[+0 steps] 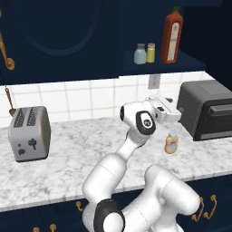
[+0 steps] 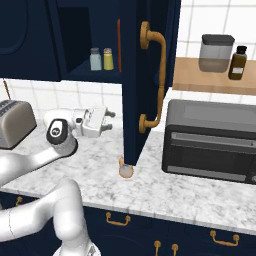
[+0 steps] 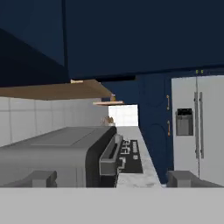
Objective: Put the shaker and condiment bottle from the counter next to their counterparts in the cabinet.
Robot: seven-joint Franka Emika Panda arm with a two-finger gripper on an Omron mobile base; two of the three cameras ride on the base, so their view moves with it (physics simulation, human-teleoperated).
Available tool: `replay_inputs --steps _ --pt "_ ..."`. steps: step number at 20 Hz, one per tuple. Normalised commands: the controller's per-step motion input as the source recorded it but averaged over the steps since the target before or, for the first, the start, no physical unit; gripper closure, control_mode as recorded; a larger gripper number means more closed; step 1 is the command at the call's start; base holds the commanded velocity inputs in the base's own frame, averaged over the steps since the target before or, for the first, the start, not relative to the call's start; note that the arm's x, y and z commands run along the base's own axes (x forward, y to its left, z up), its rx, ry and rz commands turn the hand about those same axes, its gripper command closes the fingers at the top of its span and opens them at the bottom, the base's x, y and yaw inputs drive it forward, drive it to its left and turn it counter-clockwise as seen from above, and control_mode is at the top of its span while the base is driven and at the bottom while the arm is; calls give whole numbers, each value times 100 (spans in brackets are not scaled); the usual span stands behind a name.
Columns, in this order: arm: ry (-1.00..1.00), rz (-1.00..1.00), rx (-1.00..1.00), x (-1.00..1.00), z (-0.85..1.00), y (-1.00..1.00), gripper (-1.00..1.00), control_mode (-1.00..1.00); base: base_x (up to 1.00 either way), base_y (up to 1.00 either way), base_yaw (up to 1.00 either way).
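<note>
The pale blue-grey shaker (image 1: 140, 54) (image 2: 95, 59) stands on the shelf of the navy cabinet (image 1: 158, 68) (image 2: 90, 75), right beside the yellow shaker (image 1: 151, 53) (image 2: 108, 59). To their right on the same shelf rises the tall red-brown bottle (image 1: 172, 36). The peach-orange condiment bottle (image 1: 171, 144) (image 2: 126, 170) stands upright on the marble counter, partly hidden by the cabinet door in the right base view. My gripper (image 1: 176, 110) (image 2: 111, 121) (image 3: 113, 179) hovers above and just behind that bottle, pointing sideways toward the toaster oven, open, with nothing between its fingers.
A black toaster oven (image 1: 206, 108) (image 2: 210, 142) (image 3: 65, 153) stands close on the right. The open cabinet door (image 2: 145, 75) hangs down over the counter. A silver toaster (image 1: 29, 132) (image 2: 12, 122) sits far left. A fridge (image 3: 197, 127) stands past the counter's end.
</note>
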Motion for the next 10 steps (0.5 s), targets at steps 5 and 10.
replay_inputs --steps 5,10 --pt "-1 -1 24 22 -58 -10 -100 -100 0 0 0" --pt "-2 0 2 -2 -36 0 -100 -100 0 0 0"
